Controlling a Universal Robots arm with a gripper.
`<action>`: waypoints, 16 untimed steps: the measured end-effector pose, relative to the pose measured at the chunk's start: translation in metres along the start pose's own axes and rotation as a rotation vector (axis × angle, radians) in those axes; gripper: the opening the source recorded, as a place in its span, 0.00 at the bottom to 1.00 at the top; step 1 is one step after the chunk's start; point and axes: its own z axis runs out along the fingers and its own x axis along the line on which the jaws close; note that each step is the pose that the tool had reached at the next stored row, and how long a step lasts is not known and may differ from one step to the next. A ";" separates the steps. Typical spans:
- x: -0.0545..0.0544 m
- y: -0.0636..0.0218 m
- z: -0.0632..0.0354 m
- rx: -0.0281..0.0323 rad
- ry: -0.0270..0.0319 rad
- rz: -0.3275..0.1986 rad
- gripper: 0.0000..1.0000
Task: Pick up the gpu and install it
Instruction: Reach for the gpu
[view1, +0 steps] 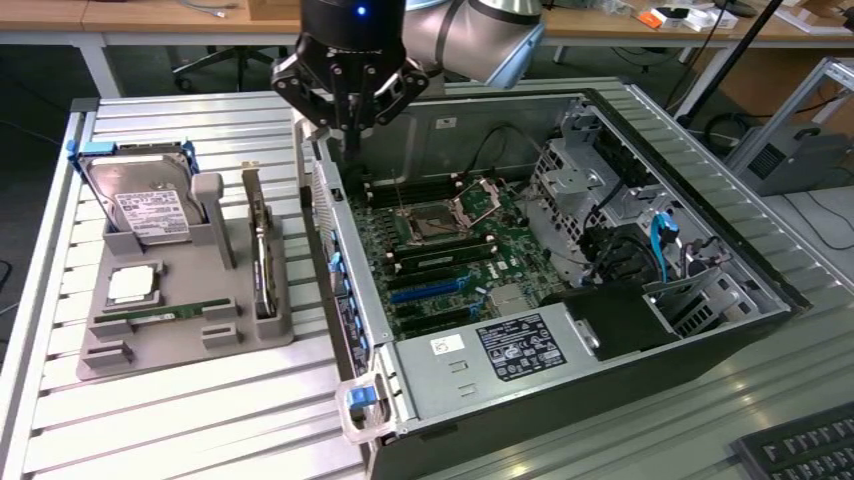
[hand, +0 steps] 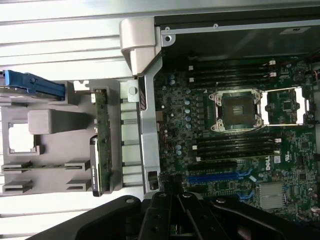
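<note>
The gpu (view1: 259, 245) is a thin card standing on edge in a slot of the grey holder (view1: 174, 345), at the exterior view's left of the open computer case (view1: 747, 275). The wrist view has the gpu (hand: 103, 135) edge-on, with its silver bracket end nearest the camera. My gripper (view1: 350, 132) hangs high over the case's left wall, above and behind the gpu, apart from it. Its fingers are shut with nothing between them. The gripper (hand: 172, 200) looks down on the case wall and the motherboard (hand: 235, 150), where a blue slot (hand: 217, 176) lies bare.
In the holder are a silver hard drive (view1: 144, 205) in a blue frame, a processor chip (view1: 132, 285) and a green memory stick (view1: 167, 312). Inside the case sit a power supply (view1: 501, 355), drive cages (view1: 587, 185) and cables. A keyboard (view1: 801, 450) lies at the near right.
</note>
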 end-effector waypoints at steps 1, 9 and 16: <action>0.001 -0.0001 0.0000 0.0000 0.0001 0.000 0.11; 0.006 -0.0004 -0.0001 0.0000 0.0000 0.000 0.11; 0.010 -0.0008 -0.0002 -0.0001 -0.0001 0.000 0.11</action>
